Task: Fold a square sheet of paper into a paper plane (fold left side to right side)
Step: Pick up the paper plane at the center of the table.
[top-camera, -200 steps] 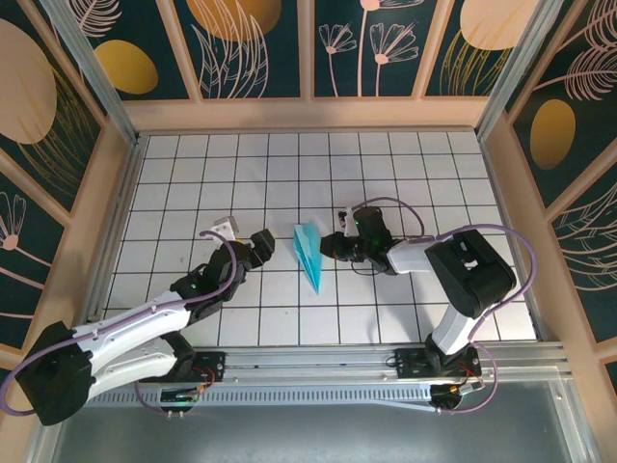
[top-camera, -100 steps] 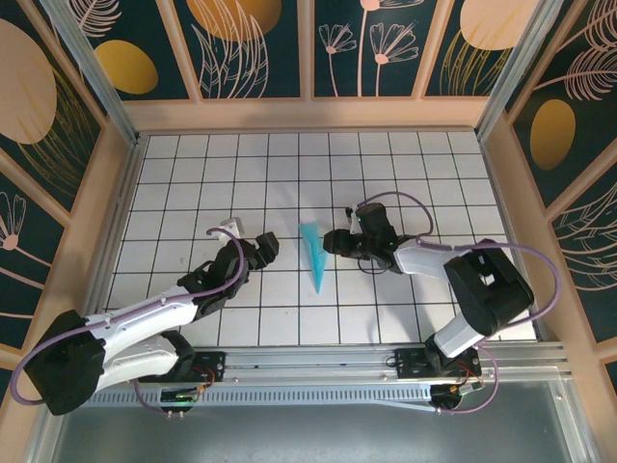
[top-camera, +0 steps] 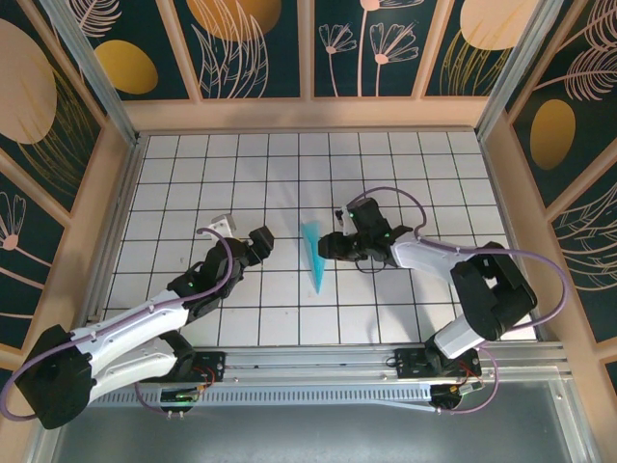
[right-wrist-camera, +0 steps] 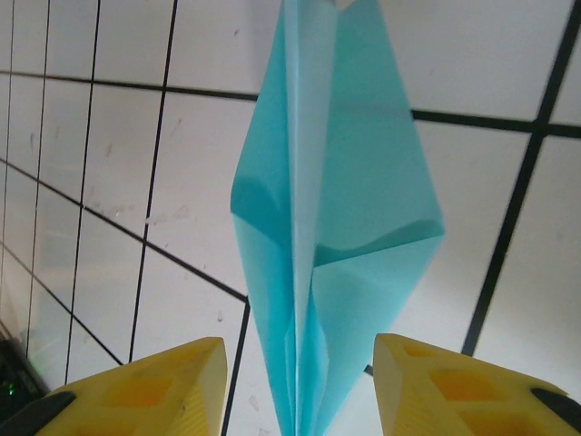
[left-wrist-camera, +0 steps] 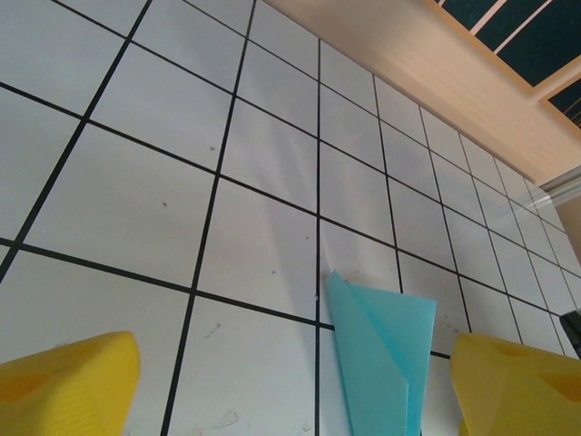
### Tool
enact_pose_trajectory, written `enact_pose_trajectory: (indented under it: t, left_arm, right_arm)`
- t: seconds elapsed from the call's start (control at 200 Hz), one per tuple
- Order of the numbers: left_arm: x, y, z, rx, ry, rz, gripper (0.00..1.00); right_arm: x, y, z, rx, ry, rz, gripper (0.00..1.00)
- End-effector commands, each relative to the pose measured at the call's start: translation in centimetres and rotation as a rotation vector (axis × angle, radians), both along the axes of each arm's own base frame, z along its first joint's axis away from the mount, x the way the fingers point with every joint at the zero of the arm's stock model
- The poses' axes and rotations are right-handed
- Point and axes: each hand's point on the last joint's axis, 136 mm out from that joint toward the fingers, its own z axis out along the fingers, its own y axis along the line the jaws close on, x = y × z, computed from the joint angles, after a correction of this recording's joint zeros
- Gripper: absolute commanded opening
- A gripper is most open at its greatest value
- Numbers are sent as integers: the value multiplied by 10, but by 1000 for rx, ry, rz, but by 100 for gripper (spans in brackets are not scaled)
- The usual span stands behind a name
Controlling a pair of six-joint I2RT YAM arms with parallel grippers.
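A white tabletop (top-camera: 174,174) ruled with black grid lines sits inside a pale wooden frame (top-camera: 308,114), backed by dark teal wall panels (top-camera: 251,48) printed with gold discs and line-drawn leaves and flowers. An aluminium rail (top-camera: 318,359) runs along the near edge.

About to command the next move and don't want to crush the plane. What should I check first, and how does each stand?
1. Paper plane lying on the table: ok.
2. Left gripper open, beside the plane, apart from it: ok.
3. Right gripper open: ok.
4. Plane lies between the right fingers, gaps either side: ok.
5. All folds finished: cannot tell.
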Motion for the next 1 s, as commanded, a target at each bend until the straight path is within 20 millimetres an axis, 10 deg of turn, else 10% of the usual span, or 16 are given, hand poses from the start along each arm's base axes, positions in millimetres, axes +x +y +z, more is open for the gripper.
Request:
enact_pose_trajectory:
  t: [0.0, 0.996]
  left_arm:
    - [-1, 7, -1, 24, -1, 18, 88]
    - [-2, 12, -3, 46, 5, 27, 90]
  right_arm:
    - [-12, 5, -10, -1, 57, 33, 46]
    - [-12, 27, -40, -44, 100, 46, 26]
